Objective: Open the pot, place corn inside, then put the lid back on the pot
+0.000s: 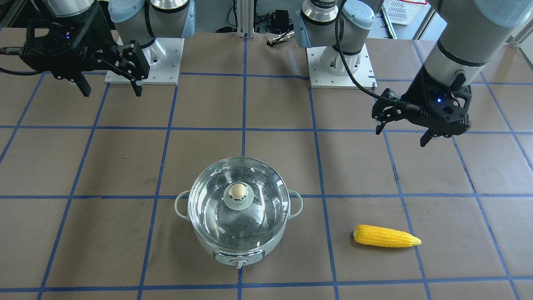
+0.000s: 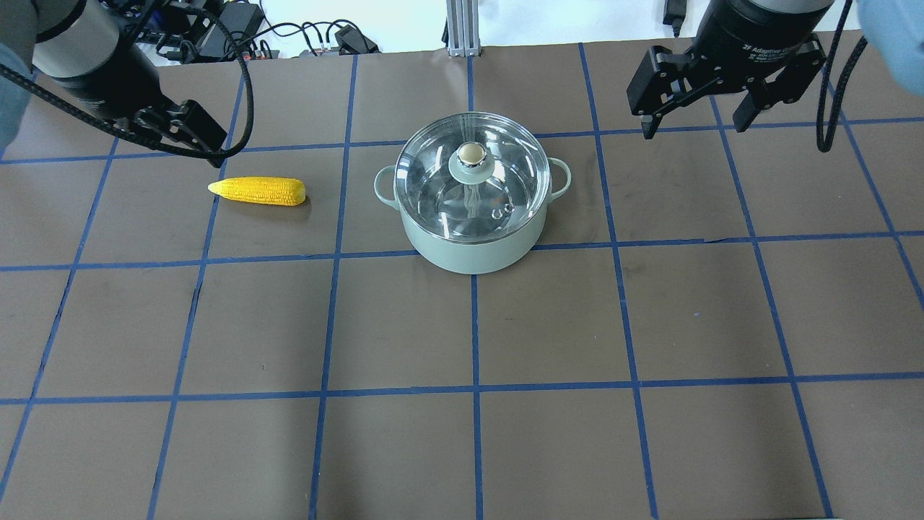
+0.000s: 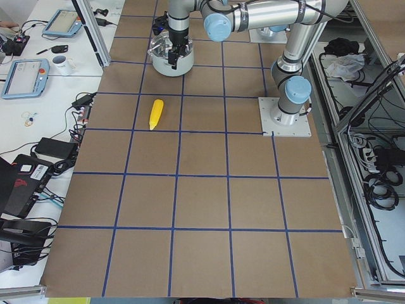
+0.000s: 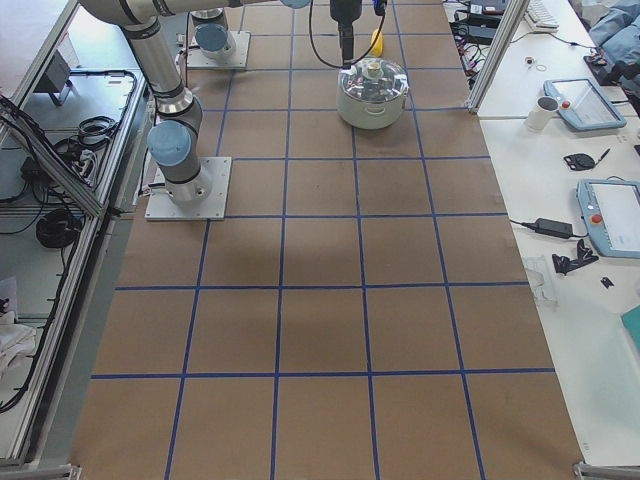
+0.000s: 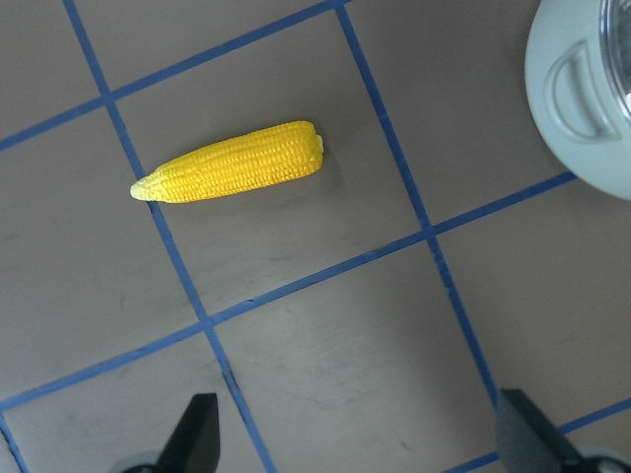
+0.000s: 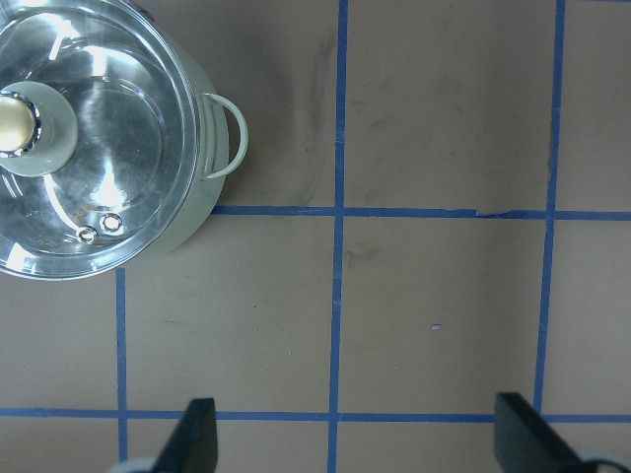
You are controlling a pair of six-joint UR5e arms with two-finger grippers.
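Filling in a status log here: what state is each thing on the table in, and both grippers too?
pot: upright on the table, closed.
lid: seated on the pot.
corn: lying on its side on the table, apart from the pot, not held.
left gripper: jaws open, empty, above the table.
right gripper: jaws open, empty, above the table.

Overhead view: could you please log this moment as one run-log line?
lid on pot | corn on table, left of pot | left gripper open, empty | right gripper open, empty
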